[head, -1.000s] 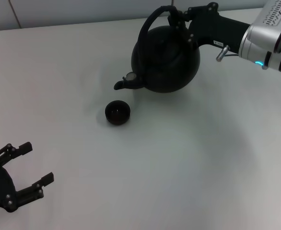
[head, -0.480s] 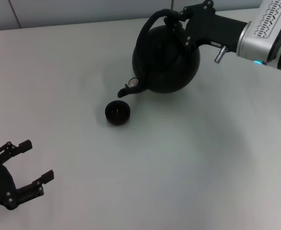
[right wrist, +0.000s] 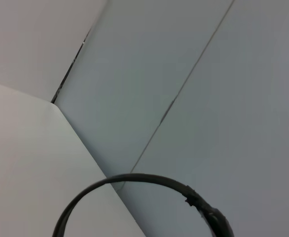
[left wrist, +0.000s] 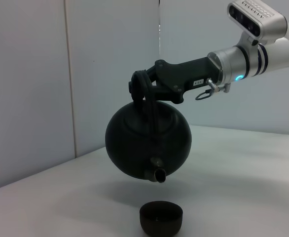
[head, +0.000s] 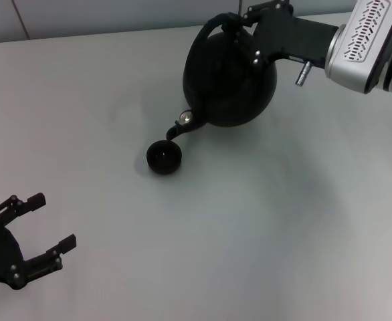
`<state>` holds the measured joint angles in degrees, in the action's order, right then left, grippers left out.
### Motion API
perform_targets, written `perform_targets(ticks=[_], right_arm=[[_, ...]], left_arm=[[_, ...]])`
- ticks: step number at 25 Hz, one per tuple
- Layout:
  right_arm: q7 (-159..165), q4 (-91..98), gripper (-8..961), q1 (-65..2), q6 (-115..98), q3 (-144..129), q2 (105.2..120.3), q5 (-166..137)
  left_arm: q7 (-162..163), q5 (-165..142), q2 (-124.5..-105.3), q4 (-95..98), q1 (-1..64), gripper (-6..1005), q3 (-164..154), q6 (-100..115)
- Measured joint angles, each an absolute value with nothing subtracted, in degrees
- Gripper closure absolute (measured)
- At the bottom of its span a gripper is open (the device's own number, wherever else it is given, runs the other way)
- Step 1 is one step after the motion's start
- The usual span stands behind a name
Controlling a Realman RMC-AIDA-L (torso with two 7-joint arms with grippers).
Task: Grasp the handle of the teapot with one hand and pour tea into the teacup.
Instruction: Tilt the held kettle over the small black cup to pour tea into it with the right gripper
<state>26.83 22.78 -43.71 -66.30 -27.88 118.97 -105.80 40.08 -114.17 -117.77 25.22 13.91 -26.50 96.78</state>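
The round black teapot [head: 229, 80] hangs in the air at the back right, tilted with its short spout [head: 176, 130] pointing down just above the tiny black teacup [head: 164, 157]. My right gripper [head: 239, 27] is shut on the teapot's arched black handle [head: 213, 27]. In the left wrist view the teapot [left wrist: 148, 140] hangs over the teacup [left wrist: 161, 217], spout [left wrist: 158, 174] lowest; no tea shows. The handle also shows in the right wrist view [right wrist: 134, 180]. My left gripper [head: 45, 224] is open and empty at the front left.
The white table [head: 283, 221] stretches around the cup. A pale wall [left wrist: 31, 84] stands behind the table's far edge.
My right gripper has tipped the teapot further, so the spout has swung down and closer to the teacup. The left arm has not moved.
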Motion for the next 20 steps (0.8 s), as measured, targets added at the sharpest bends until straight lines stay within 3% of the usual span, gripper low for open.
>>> perform_targets(ticks=[20], right_arm=[[25.09, 24.29, 870, -44.3, -65.75, -31.16, 119.1, -105.72]], left_arm=[[40.52, -114.17, -117.86, 25.22, 14.3, 143, -26.28, 96.73]])
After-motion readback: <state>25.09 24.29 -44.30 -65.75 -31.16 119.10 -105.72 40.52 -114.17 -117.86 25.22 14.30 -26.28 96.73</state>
